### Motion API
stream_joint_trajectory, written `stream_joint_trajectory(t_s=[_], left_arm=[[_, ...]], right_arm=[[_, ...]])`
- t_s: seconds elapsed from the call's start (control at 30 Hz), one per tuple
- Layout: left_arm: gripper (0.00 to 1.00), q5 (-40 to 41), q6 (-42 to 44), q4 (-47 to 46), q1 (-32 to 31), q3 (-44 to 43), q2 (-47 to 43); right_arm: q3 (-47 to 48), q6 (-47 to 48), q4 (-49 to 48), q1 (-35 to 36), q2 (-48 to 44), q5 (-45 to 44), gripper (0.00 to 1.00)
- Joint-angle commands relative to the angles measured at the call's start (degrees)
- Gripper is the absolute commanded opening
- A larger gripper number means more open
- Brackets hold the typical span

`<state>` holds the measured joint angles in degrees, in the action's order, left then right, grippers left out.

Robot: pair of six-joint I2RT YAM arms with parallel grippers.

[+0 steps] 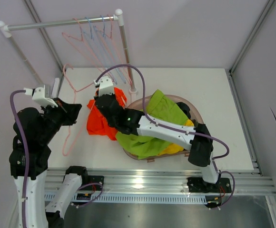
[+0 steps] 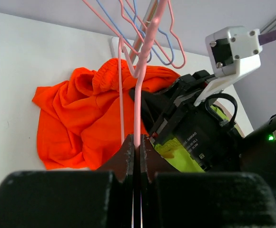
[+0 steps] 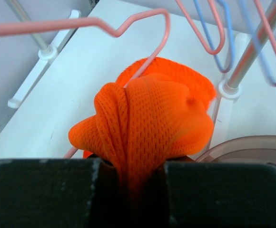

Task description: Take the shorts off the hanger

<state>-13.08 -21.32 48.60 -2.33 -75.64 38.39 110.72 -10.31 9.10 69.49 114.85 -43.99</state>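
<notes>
Two tools (image 2: pixel 137 141) (image 3: pixel 131 173): one hanger (image 2: pixel 145 66), one shorts (image 3: pixel 152 114)

Three views of one spot
The overhead camera looked down and forward from behind the near edge of the table (image 1: pixel 223 123); both wrist cameras sat well above the table, facing the same orange shorts (image 1: pixel 99 122) from different sides.

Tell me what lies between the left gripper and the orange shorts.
Only the pink hanger, clamped in the left gripper and running up across the orange shorts; the left wrist view shows it.
</notes>
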Motion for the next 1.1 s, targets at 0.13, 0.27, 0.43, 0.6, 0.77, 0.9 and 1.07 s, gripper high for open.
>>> stream_joint_trajectory(t_s=[0.13,0.27,0.43,0.6,0.77,0.9,1.07], left_arm=[[0.00,12.69,2.95,0.79,-1.89,-6.44,2.39],[0.00,22.29,4.01,3.25,-1.89,-7.69,3.00],[0.00,20.11,3.13,2.03,-1.89,-2.87,0.55],[0.00,19.59,3.30,1.76,-1.89,-0.22,-1.12],[0.00,19.15,3.04,1.67,-1.89,0.14,-1.30],[0.00,19.23,2.87,1.67,-1.89,0.58,-1.48],[0.00,18.62,2.08,1.50,-1.89,1.72,-1.74]], right_arm=[[-4.61,0.81,-1.72,3.01,-9.26,-1.27,0.00],[-5.16,3.70,-2.95,3.11,-15.77,-5.22,0.00],[1.33,13.87,-3.74,0.65,-21.50,-9.79,0.00],[3.36,22.60,-8.22,-1.81,-27.82,-12.35,0.00],[2.93,25.07,-8.40,-5.68,-32.75,-13.23,0.00],[-2.06,23.76,-8.40,-7.35,-37.67,-13.32,0.00],[-12.26,17.70,-7.18,-8.41,-44.51,-13.23,0.00]])
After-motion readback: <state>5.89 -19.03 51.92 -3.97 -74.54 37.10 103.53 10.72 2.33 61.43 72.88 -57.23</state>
